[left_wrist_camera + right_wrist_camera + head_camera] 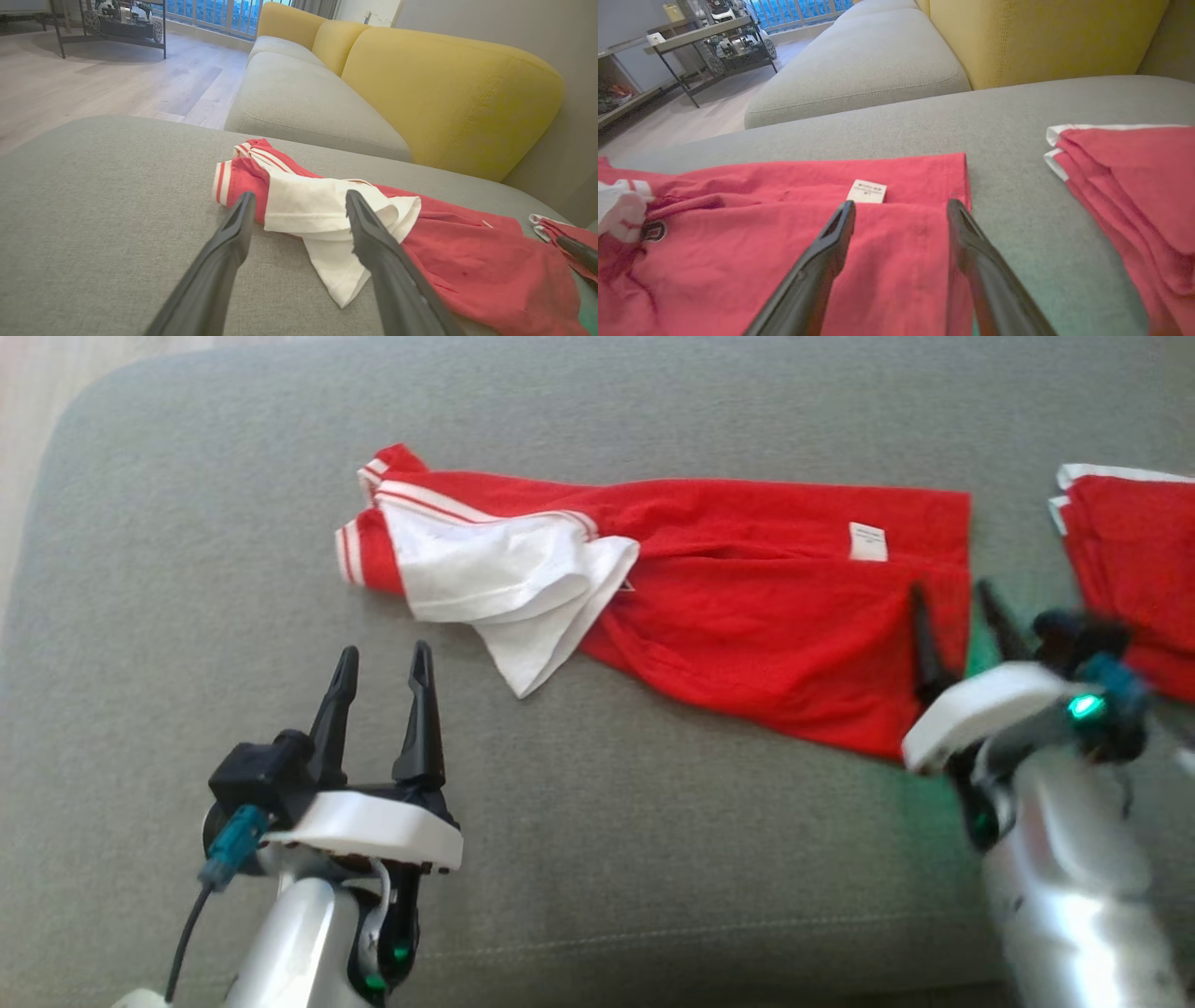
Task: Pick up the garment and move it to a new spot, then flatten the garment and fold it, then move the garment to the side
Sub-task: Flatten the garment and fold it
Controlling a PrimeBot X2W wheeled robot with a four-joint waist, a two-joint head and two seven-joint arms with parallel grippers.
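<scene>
Garment (747, 616) lies partly beneath the right gripper (948, 590).

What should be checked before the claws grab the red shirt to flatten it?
1. left claw open: ok.
2. right claw open: ok, it is at the hem end near the white label.
3. red shirt lying flat: not ok, white fabric is bunched at its left end.
4. second red garment apart from the shirt: ok, grey cushion shows between them.
5. right claw touching the cloth: cannot tell.
</scene>
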